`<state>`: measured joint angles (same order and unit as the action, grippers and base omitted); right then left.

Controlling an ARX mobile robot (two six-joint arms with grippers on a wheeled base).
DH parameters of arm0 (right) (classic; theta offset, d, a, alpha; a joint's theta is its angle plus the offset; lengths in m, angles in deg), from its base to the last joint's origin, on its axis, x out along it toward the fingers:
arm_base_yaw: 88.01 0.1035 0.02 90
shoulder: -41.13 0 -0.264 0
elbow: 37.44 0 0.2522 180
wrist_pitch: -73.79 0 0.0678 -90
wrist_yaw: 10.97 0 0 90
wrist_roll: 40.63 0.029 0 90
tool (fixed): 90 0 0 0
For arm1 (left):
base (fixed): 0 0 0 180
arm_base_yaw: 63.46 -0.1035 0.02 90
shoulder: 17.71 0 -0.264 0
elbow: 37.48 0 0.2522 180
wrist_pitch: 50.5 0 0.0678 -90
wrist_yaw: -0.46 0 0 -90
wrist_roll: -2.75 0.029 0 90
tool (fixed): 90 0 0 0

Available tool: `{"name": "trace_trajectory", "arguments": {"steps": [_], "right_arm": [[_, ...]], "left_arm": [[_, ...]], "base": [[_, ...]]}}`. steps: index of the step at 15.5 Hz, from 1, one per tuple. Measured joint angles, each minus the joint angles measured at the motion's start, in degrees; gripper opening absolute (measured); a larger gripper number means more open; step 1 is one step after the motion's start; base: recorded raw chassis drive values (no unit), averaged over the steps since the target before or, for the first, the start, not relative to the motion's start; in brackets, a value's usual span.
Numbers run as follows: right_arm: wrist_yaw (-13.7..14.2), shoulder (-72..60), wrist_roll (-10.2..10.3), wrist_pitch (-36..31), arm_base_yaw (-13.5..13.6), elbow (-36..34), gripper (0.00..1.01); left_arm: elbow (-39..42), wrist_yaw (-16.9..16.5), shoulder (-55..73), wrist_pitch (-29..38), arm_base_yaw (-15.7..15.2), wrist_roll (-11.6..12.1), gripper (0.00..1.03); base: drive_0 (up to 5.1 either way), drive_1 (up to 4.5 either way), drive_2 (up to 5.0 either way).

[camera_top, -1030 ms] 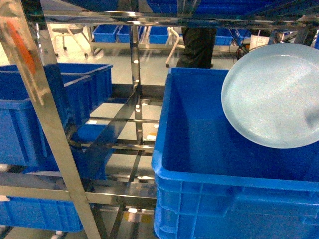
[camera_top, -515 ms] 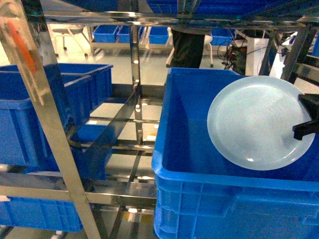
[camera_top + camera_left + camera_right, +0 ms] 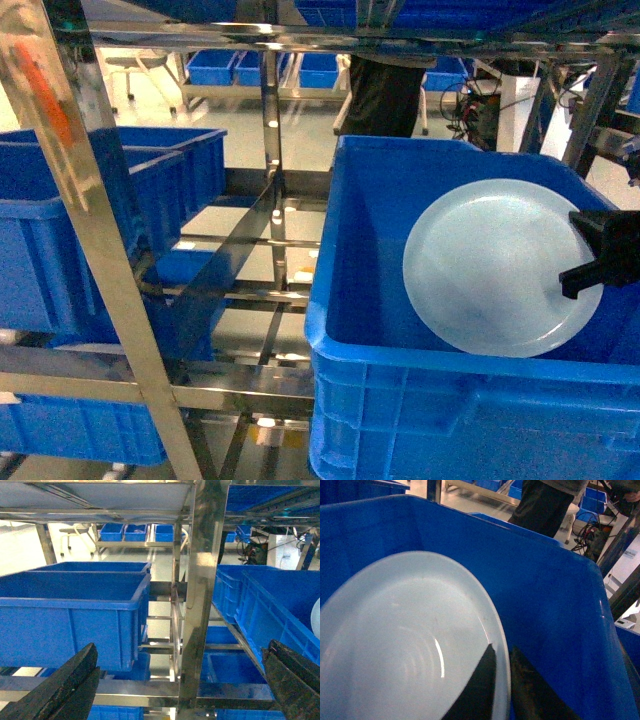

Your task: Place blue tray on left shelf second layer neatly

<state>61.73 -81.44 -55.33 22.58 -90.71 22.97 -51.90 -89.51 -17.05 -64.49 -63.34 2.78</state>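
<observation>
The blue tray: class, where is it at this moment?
In the head view the blue tray is at the right, tilted inside the big blue crate, its right edge pinched by the right tool.

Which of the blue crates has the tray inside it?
The big crate at front right. The blue tray, pinched at its rim by the right hand, sits tilted inside it; the left crates show none.

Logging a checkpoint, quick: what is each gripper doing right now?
Left gripper: open, holding nothing.
Right gripper: shut on the blue tray rim, inside the blue crate.
</observation>
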Motion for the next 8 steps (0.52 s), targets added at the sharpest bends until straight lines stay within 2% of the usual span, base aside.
{"name": "trace_trajectory", "arguments": {"steps": [2, 4, 8], "right_arm": [[0.1, -0.1, 0.1, -1.1, 0.0, 0.0, 0.15], [0.1, 0.3, 1.0, -1.9, 0.0, -0.8, 0.39], [0.1, 7.9, 4.5, -2.9, 0.2, -6.3, 0.91]], "left_arm": [[0.0, 0.0, 0.0, 0.0, 0.0, 0.0, 0.98], [0.0, 0.0, 0.0, 0.0, 0.0, 0.0, 0.98], [0.0, 0.0, 0.0, 0.0, 0.0, 0.0, 0.98]], "base": [[0.0, 0.00, 0.0], [0.0, 0.00, 0.0], [0.0, 0.00, 0.0]]}}
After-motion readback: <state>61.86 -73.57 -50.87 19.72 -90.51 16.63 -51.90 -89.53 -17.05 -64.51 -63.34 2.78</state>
